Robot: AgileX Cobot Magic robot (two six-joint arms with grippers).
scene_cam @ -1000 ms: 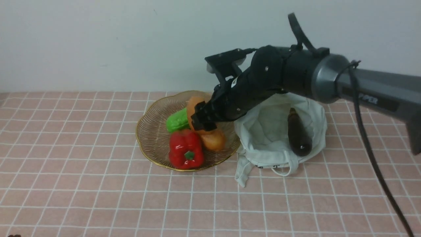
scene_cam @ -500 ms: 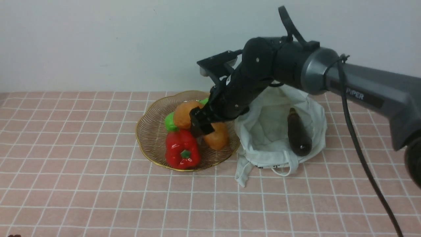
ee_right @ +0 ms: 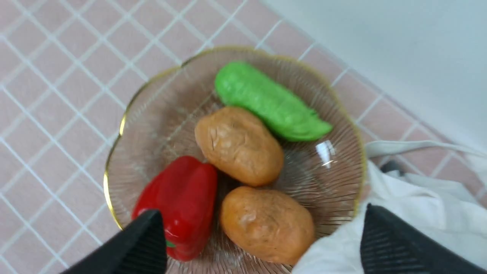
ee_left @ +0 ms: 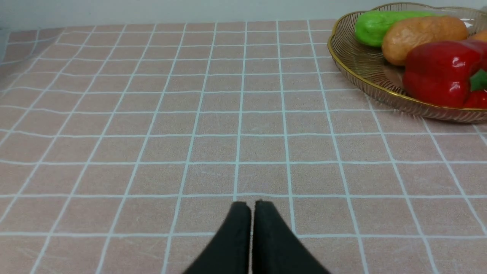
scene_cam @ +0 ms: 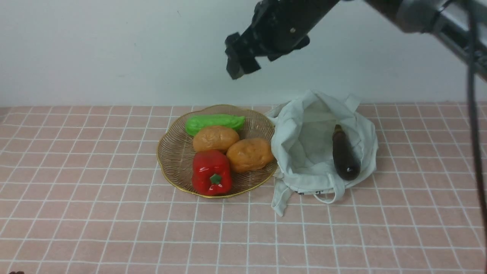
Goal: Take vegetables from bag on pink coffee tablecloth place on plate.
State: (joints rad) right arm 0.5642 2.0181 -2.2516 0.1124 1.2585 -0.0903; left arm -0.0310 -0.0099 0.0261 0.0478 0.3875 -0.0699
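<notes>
Two golden-brown potatoes (scene_cam: 215, 138) (scene_cam: 249, 154) lie side by side on the gold-rimmed plate (scene_cam: 167, 160), on the pink coffee tablecloth (scene_cam: 95, 213). The purple-black eggplant (scene_cam: 344, 154) lies in the open off-white bag (scene_cam: 304, 152) just right of the plate. My right gripper (scene_cam: 239, 61) hangs high above the plate, open and empty; its wrist view looks down on both potatoes (ee_right: 239, 144) (ee_right: 266, 224) between the spread fingers (ee_right: 148, 243). My left gripper (ee_left: 247, 203) is shut and empty, low over bare cloth left of the plate (ee_left: 365, 76).
A red bell pepper (scene_cam: 211, 172) and a bumpy green gourd (scene_cam: 215, 123) share the plate with the potatoes. The bag's loop handle (scene_cam: 327, 198) trails toward the front. A pale wall runs behind the table.
My right gripper has opened, let the potato down onto the plate beside the other one, and risen well above the plate. The red pepper shifted slightly.
</notes>
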